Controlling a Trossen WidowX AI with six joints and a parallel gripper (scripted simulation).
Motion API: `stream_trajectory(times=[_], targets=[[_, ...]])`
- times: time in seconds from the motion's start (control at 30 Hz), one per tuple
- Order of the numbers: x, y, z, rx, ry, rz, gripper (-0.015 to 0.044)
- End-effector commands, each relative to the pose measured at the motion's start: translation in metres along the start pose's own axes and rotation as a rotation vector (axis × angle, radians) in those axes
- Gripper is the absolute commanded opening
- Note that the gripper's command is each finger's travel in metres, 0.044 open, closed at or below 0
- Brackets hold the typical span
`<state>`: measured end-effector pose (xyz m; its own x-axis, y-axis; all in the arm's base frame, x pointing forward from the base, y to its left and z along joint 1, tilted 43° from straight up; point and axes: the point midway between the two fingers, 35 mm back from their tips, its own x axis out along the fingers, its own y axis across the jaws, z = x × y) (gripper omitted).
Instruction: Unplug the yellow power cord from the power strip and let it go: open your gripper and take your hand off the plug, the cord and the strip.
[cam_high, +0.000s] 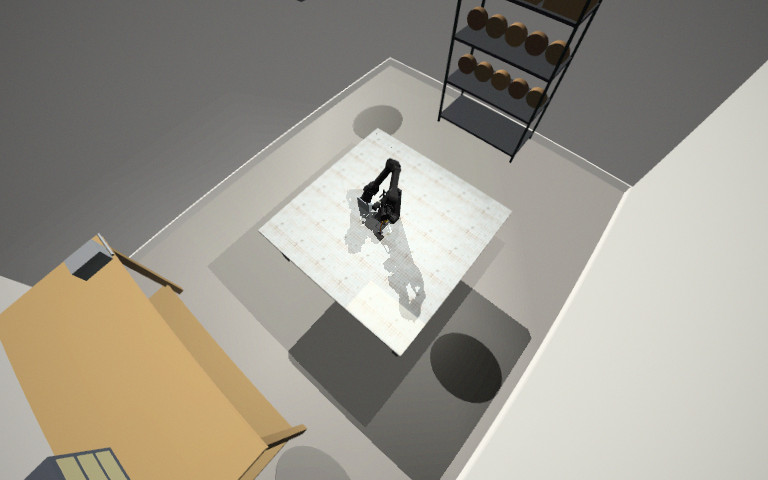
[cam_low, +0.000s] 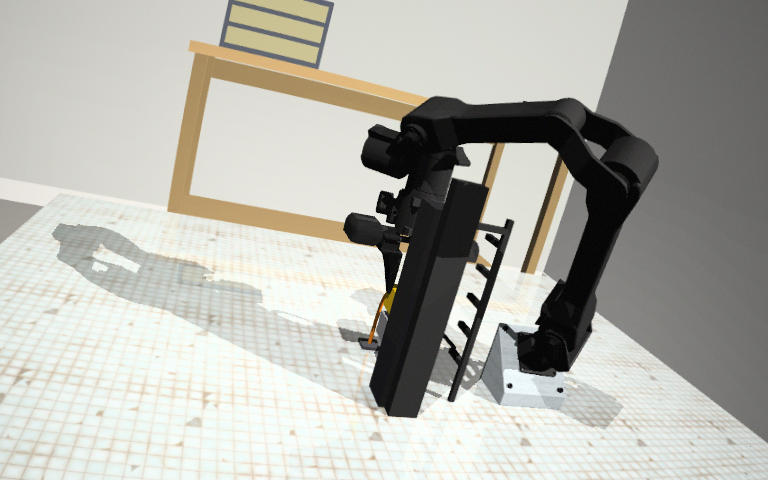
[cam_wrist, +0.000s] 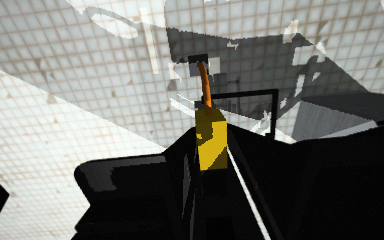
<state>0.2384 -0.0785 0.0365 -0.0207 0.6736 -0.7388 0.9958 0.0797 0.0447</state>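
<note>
The yellow plug (cam_low: 389, 300) (cam_wrist: 214, 145) stands upright above the table, its orange cord (cam_low: 376, 322) (cam_wrist: 206, 87) running down to a small dark piece (cam_low: 368, 343) (cam_wrist: 197, 58) on the table. My gripper (cam_low: 390, 289) (cam_wrist: 210, 130) is shut on the yellow plug, with one finger at each side of it. A tall black bar (cam_low: 421, 316), perhaps the power strip, stands right beside the plug and hides one finger and part of the plug in the exterior view. I cannot tell whether the plug sits in a socket.
A black rack with short pegs (cam_low: 481, 305) leans behind the tall bar. My arm's light grey base (cam_low: 523, 395) stands right of the rack. A thin black frame (cam_wrist: 274, 112) shows beyond the plug in the wrist view. A wooden workbench (cam_high: 113, 339) and a shelf (cam_high: 484, 124) stand away from the table.
</note>
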Motion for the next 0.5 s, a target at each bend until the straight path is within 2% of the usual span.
stream_trajectory(times=[0.0, 0.47], targets=[[0.000, 0.000, 0.000, 0.001, 0.000, -0.002, 0.0002], [-0.001, 0.001, 0.018, 0.002, -0.002, -0.001, 0.0000]])
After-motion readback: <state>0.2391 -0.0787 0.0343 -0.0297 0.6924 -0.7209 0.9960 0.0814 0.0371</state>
